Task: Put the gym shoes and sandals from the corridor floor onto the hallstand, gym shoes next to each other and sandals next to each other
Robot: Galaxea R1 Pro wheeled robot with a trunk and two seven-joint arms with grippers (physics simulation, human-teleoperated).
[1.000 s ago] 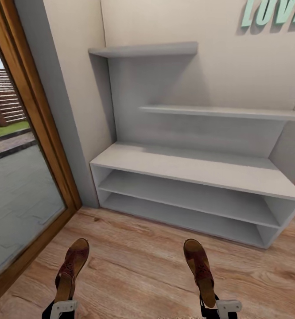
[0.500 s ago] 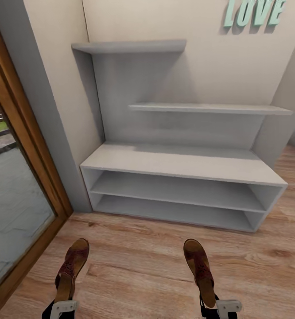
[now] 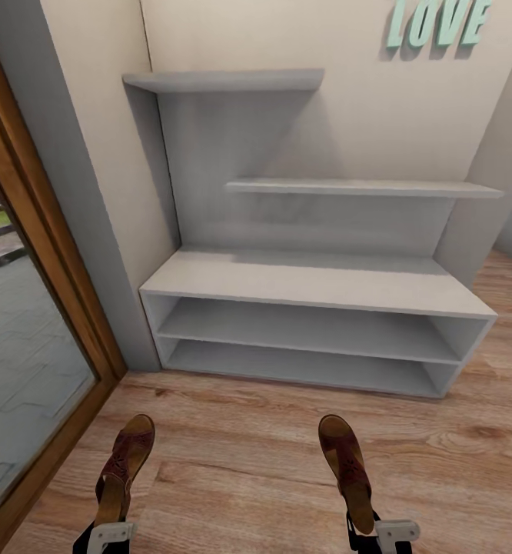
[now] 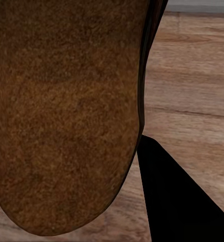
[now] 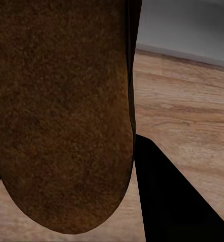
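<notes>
Two sandals, left (image 3: pixel 125 468) and right (image 3: pixel 347 469), each clamped in fingers, facing one hallstand (image 3: pixel 317 288).

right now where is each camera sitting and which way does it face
Head view: high on the robot, looking forward and down at the hallstand and corridor floor; both grippers show low in frame, left gripper and right gripper each holding a sandal.
Left wrist view: on the left arm, facing the left sandal, floor behind.
Right wrist view: on the right arm, facing the right sandal.
Shared: sandals and floor.

home entrance corridor, shoe rack (image 3: pixel 317 288) (wall letters (image 3: pixel 437 21)), glazed door (image 3: pixel 25 323)
</notes>
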